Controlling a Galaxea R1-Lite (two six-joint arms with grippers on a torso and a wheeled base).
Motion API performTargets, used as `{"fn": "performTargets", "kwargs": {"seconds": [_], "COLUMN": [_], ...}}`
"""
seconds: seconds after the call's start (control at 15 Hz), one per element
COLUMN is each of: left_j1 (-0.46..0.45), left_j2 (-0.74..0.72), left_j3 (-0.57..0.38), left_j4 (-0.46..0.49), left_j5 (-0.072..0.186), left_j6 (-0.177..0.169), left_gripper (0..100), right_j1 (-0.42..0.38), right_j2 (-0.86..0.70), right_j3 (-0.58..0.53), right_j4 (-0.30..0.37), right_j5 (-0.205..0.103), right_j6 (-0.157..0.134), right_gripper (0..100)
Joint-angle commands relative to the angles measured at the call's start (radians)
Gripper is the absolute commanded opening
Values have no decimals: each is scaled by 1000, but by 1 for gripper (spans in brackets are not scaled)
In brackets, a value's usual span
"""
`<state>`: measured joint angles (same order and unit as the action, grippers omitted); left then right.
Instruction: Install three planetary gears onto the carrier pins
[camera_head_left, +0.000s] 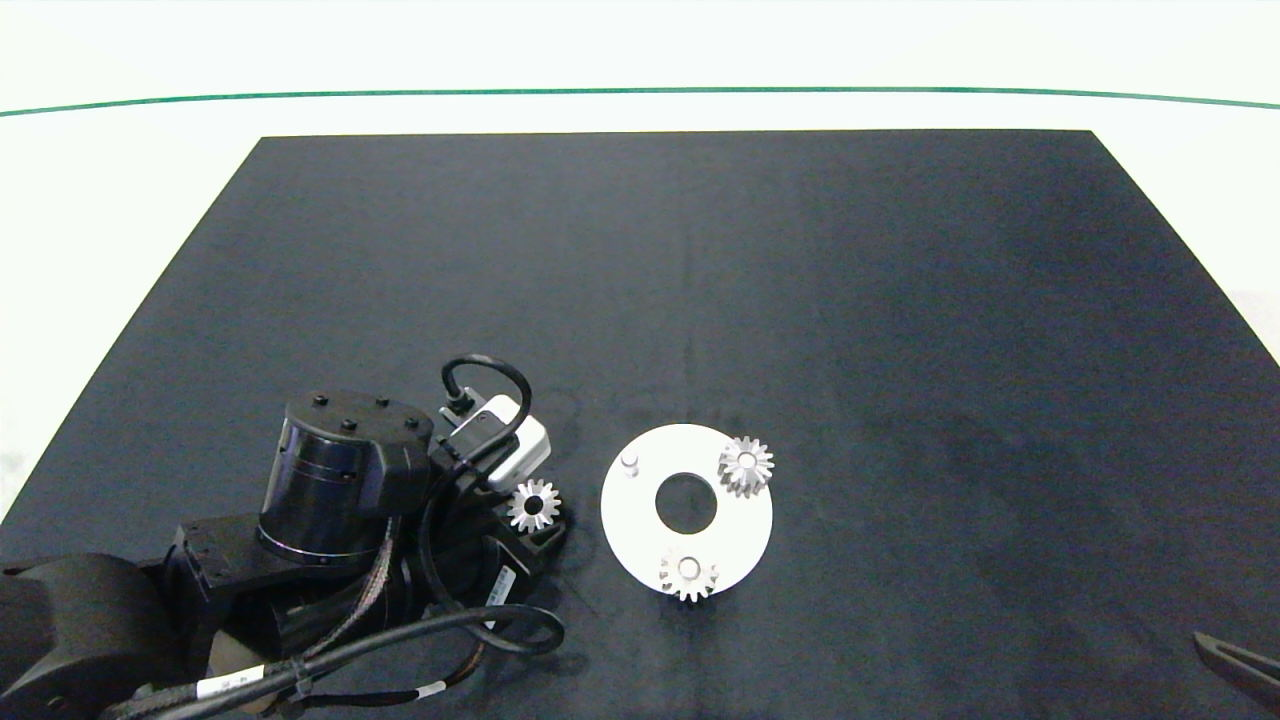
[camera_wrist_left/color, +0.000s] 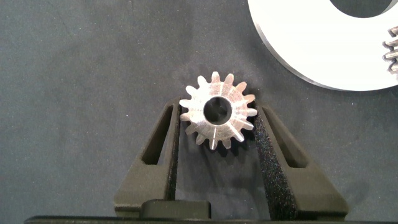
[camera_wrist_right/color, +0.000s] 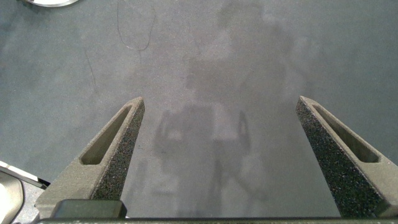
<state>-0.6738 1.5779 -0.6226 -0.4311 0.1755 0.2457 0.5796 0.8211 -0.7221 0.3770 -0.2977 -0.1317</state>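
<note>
Two gears already sit on pins of the white disc (camera_head_left: 640, 520): one at its far right edge (camera_head_left: 746, 465), one at its near edge (camera_head_left: 688, 574). The third pin (camera_head_left: 629, 463), on the far left side of the disc, stands bare.

The third gear (camera_wrist_left/color: 217, 111) is in your left gripper (camera_wrist_left/color: 217, 124), just to the left of the disc. The wrist view shows the teeth pressed against the foam pads on both sides, so the fingers are closed on it, gripping across the toothed rim with the bore facing up and unobstructed.

The right gripper (camera_wrist_right/color: 217, 155) hangs over bare mat (camera_head_left: 900, 300) at the near right corner, fingers spread wide, holding nothing.

Judgement: this is the last of three installs, grasp phase. Your next move calls for lifting the gear, carrying it right and slightly away, centring the bore over the bare pin, keeping it level, then lowering. Watch that its teeth clear those of the two seated gears.
</note>
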Motion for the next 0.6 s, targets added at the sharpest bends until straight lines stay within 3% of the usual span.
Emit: {"fn": "performTargets", "kwargs": {"seconds": [0.07,0.6], "left_j1": [-1,5], "left_j2": [-1,-18], "left_j3": [1,-17], "left_j4": [-3,0], "left_j5": [2,1], "left_j6": [1,7], "left_gripper": [0,0], "right_j1": [0,2], "right_j2": [0,-10], "right_j3": [1,-3], "right_j4": [3,5], "right_j5": [-1,0], "right_j6": [-2,-8], "right_gripper": [100,100]}}
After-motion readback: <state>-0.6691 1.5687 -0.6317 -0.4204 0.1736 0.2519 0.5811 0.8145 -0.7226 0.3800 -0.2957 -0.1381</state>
